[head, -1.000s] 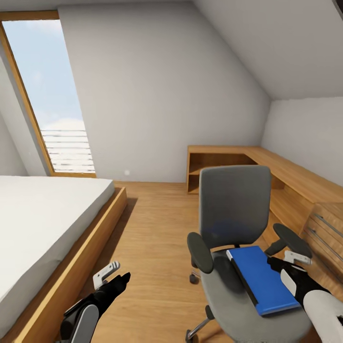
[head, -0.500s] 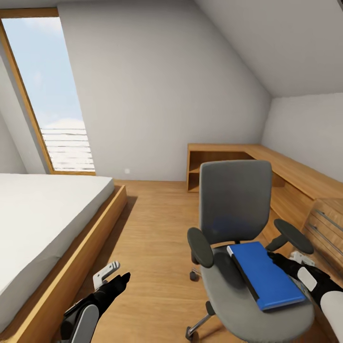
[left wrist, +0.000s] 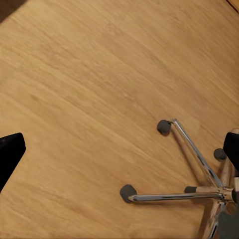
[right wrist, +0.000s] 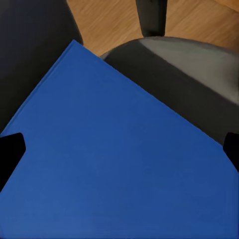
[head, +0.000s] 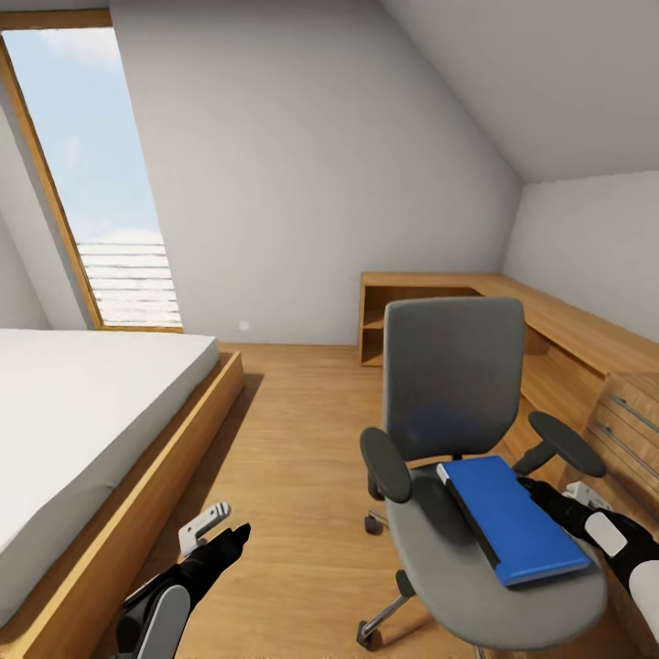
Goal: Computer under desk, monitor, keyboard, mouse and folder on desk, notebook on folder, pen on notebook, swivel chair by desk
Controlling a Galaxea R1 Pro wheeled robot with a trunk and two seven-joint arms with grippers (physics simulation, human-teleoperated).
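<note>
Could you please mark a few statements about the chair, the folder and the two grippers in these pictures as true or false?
1. The folder lies flat on the seat of the swivel chair. True.
2. The right gripper is at the folder's edge with its fingers spread open. True.
3. The left gripper is holding the chair's armrest. False: it is open over the wood floor, away from the chair.
4. A notebook is stacked on the folder. False: the folder's blue cover is bare.
5. The bed stands on the robot's left side. True.
</note>
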